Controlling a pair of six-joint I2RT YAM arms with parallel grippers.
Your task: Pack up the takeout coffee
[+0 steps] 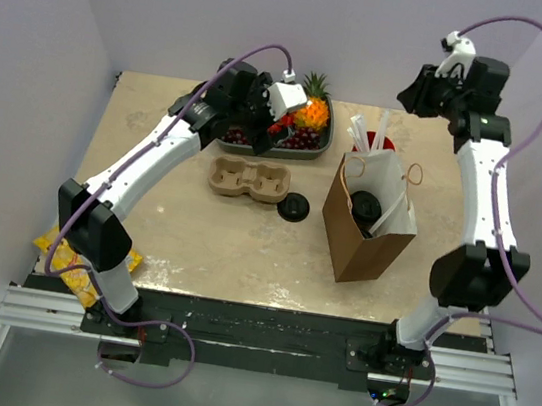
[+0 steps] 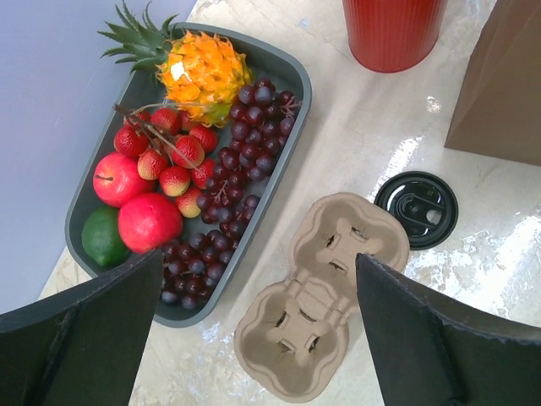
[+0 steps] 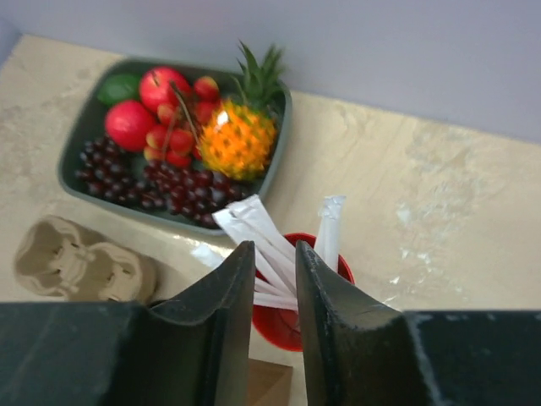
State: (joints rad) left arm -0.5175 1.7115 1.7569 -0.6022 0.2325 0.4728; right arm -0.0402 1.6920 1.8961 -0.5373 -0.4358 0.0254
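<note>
Between pale lilac walls (image 1: pixel 33 28), a glossy, mottled beige tabletop (image 1: pixel 214 246) catches glare.

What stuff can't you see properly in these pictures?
Top view: a dark round thing sits deep in the paper bag. The bag's walls shade it, so I can't tell what it is.
Left wrist view: the red cup is cut off by the top edge, and the bag by the right edge.
Right wrist view: the right gripper, jaws in front, hides the red cup's bottom.
Top view: the left arm covers part of a yellow packet.
</note>
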